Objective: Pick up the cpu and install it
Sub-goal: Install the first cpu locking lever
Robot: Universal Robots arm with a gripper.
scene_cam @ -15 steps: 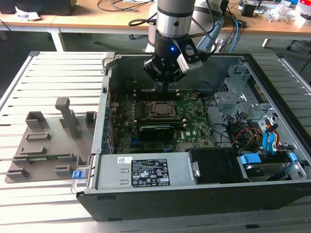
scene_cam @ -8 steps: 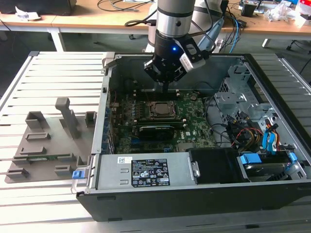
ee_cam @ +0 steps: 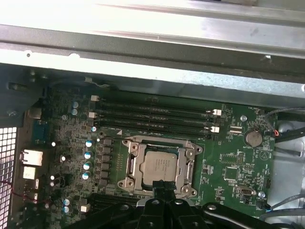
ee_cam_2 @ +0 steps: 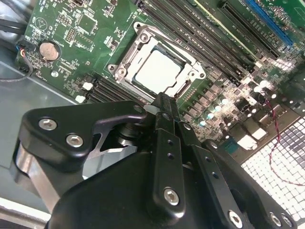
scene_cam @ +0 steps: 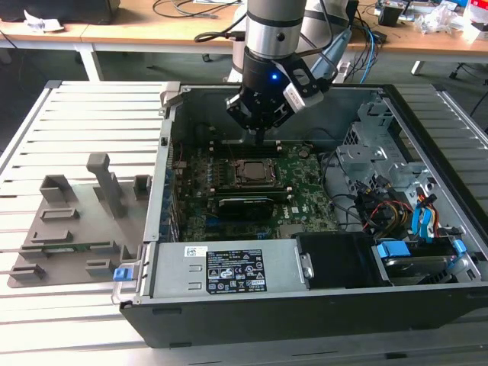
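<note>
Second wrist view puts the hand point(ee_cam_2: 164, 102) nearest, its fingers drawn together on nothing, tips just above the socket's edge. Beyond them the one cpu point(ee_cam_2: 159, 71) lies flat inside the single socket frame point(ee_cam_2: 125, 67), so placing looks done; whether the frame is latched I cannot tell. Farther off on the motherboard point(ee_cam: 228, 167), four memory slots point(ee_cam: 152, 119) run side by side.

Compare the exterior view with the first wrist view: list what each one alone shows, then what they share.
Exterior view alone: the grey fixture plate beside the case, the power supply, the drive cage, the arm above the board. First wrist view alone: the print on the silvery cpu seated in its socket. Both: the socket, the motherboard, and the claw over them.
</note>
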